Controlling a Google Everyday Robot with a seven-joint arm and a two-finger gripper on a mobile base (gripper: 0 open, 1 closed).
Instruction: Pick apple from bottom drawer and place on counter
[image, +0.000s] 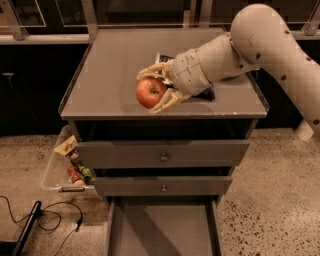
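My gripper (152, 90) is shut on the red apple (150, 92) and holds it just above the front middle of the grey counter (110, 75). One pale finger lies over the apple's top and one under its lower right. The arm reaches in from the upper right. The bottom drawer (162, 232) is pulled out below, and its flat grey floor shows nothing on it.
A dark chip bag (207, 92) lies on the counter, mostly hidden behind my wrist. Two upper drawers with metal knobs (163, 157) stand slightly open. A clear bin (62, 167) of snacks sits left of the cabinet. Black cables (45, 220) lie on the speckled floor.
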